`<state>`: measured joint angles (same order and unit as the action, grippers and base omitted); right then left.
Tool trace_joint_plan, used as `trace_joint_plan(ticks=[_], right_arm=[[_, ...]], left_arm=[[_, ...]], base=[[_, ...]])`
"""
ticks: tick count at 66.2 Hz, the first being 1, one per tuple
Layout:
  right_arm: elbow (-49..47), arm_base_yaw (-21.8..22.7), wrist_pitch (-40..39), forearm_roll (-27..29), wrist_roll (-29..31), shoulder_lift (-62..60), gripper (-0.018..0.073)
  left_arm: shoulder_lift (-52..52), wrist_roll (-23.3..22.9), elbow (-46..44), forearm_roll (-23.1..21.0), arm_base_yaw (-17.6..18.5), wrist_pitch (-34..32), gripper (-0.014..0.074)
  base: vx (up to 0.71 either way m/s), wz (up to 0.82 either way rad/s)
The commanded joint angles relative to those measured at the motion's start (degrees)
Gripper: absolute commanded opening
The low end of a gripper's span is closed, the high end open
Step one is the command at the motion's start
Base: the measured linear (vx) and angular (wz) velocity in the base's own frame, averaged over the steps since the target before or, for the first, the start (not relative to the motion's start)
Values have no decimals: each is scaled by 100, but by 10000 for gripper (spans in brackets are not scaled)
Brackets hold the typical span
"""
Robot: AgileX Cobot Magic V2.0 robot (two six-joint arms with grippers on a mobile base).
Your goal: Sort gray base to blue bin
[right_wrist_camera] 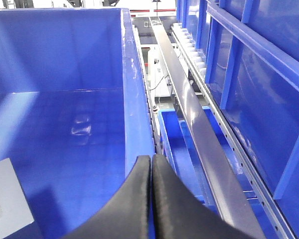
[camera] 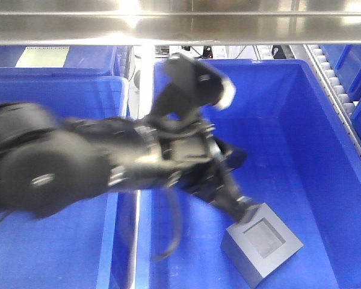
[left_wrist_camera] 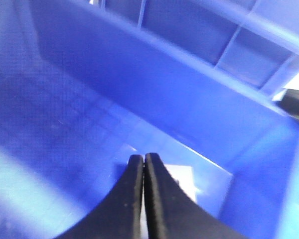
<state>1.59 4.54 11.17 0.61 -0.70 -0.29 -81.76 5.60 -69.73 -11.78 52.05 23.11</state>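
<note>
Gray base (camera: 262, 242) sits tilted on floor of blue bin (camera: 313, 120), recess face up, near front of bin. Corner of it shows at lower left of right wrist view (right_wrist_camera: 7, 199). Left gripper (camera: 248, 208) is high above bin, tip only overlapping base's upper-left corner in exterior view, not touching. Its fingers (left_wrist_camera: 134, 199) pressed together, nothing between. Right gripper (right_wrist_camera: 151, 194) fingers likewise closed, empty, over bin's right wall. Second blue crate (camera: 54, 96) stands left.

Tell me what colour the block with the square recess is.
Matte gray; the gray base shows best in the exterior front-facing view, inside the blue bin.
</note>
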Motion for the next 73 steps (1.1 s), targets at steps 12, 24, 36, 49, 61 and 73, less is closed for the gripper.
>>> trace_joint_plan(ticks=[12, 24, 36, 49, 61, 73], right_arm=[[12, 14, -257, -21, 70, 103, -5], [12, 14, -257, -21, 70, 103, -5], [12, 14, -257, -21, 70, 103, -5], [12, 14, -257, -21, 70, 103, -5], [12, 14, -257, -21, 70, 103, -5], [12, 14, -257, -21, 70, 103, -5]], left_arm=[[1345, -56, 1338, -33, 25, -640, -8], [2602, -56, 2348, -33, 25, -875, -8], [3788, -62, 3162, -33, 25, -864, -8], [5072, -322, 3920, -30, 25, -857, -8], [6168, -339, 4370, -30, 25, -651, -8], [6727, -339, 4423, -36, 25, -165, -8]], base=[[0, 0], [0, 0], [0, 0], [0, 0], [0, 0], [0, 0]])
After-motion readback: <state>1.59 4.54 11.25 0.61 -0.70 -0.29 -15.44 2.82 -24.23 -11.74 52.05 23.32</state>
